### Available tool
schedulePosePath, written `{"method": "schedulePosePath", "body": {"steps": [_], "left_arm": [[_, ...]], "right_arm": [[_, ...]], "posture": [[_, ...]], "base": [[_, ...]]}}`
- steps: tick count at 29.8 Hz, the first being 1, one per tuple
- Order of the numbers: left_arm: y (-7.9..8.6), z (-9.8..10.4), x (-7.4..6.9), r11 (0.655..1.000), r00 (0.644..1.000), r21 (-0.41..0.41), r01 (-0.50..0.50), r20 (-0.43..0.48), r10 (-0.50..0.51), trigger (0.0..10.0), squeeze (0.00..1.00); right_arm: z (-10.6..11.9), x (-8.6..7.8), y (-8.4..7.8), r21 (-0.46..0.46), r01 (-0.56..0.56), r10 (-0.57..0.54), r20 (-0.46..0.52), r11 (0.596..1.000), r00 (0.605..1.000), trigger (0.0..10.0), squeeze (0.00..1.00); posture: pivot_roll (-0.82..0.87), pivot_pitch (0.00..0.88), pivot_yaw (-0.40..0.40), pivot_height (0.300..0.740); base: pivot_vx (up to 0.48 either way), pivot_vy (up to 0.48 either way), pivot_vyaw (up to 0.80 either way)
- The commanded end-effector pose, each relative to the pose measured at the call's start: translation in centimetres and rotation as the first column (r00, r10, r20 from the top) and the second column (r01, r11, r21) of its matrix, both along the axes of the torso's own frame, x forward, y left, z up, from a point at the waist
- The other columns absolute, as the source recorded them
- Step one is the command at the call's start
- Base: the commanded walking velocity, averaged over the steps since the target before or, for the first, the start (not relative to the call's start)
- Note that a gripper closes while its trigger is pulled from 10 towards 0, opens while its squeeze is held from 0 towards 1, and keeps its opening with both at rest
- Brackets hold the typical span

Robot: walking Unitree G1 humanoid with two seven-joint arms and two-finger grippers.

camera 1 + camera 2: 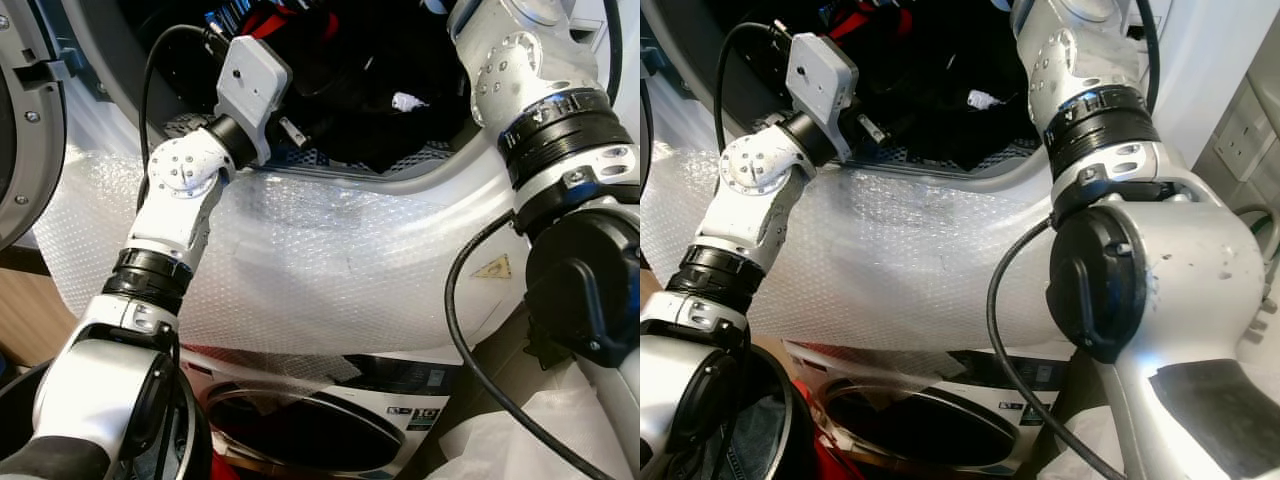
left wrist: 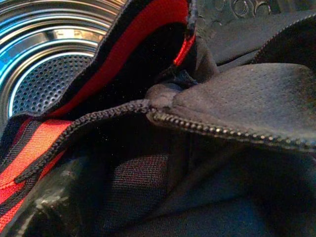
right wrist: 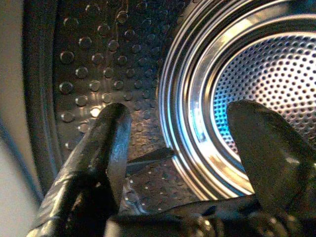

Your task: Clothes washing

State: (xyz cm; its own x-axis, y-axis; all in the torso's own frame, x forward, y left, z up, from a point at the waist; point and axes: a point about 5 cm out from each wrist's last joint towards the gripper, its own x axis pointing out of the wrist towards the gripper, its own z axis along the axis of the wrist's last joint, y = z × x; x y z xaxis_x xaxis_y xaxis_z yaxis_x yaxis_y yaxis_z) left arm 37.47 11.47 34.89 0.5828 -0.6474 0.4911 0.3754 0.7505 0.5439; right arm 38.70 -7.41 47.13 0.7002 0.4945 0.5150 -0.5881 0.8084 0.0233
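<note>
Right arm shoulder housing [image 1: 1160,290] sits closest to us in the head views; both forearms reach up into the washer drum opening [image 1: 330,165]. Bubble wrap [image 1: 300,270] covers the machine front below the opening. Dark clothes with red trim [image 1: 330,80] lie piled in the drum, ahead of both wrists.

Left wrist view: black garment with zipper [image 2: 222,128] and a red-striped piece [image 2: 123,44] pressed right up against our left gripper. We can't tell if its fingers are open or closed; fabric hides them.

Right wrist view: our right gripper [image 3: 192,148] is spread wide, nothing between the fingers [image 3: 103,148], perforated drum wall [image 3: 266,74] straight ahead, dark fabric just under the tips.

Handling call: load is soft, light, floppy, likely tangled. Zipper edge is the stiffest part, so we'd pinch a thick fold near it; thin mesh may slip.
</note>
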Motion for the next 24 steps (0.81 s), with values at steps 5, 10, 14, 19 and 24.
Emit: {"method": "schedulePosePath", "body": {"steps": [5, 10, 14, 19, 24], "left_arm": [[-0.5, 1.2, -0.1, 1.000, 0.999, 0.000, 0.025, 0.032, -0.025, 10.0, 0.00], [-0.6, 0.8, 0.1, 0.999, 0.999, -0.007, 0.031, 0.013, -0.031, 10.0, 0.00], [-0.8, 0.7, 0.2, 0.999, 0.999, -0.010, 0.038, 0.007, -0.038, 10.0, 0.00], [-1.1, 0.7, 0.3, 0.999, 0.999, -0.011, 0.050, 0.007, -0.050, 10.0, 0.00], [-1.0, 0.6, 0.3, 0.999, 0.999, -0.010, 0.050, 0.008, -0.050, 10.0, 0.00]], "right_arm": [[3.3, -2.7, -2.7, 0.064, -0.161, 0.148, 0.167, 0.985, 0.975, 10.0, 0.00], [2.5, -3.5, -3.7, 0.052, -0.194, 0.183, 0.166, 0.980, 0.969, 10.0, 0.00], [2.2, -5.6, -2.7, 0.003, -0.383, 0.374, 0.201, 0.924, 0.905, 10.0, 0.00], [0.1, -9.1, -1.9, -0.057, -0.614, 0.607, 0.242, 0.788, 0.757, 10.0, 0.00], [-3.1, -12.0, -2.0, -0.129, -0.749, 0.750, 0.268, 0.650, 0.605, 10.0, 0.00]], "posture": [[-0.11, 0.000, 0.050, 0.740], [-0.15, 0.000, 0.073, 0.740], [-0.16, 0.000, 0.073, 0.740], [-0.16, 0.000, 0.069, 0.740], [-0.15, 0.000, 0.067, 0.740]], "base": [[0.000, 0.000, 0.00], [0.000, 0.000, 0.00], [0.000, 0.000, 0.00], [0.000, 0.000, 0.00], [0.000, 0.000, 0.00]]}}
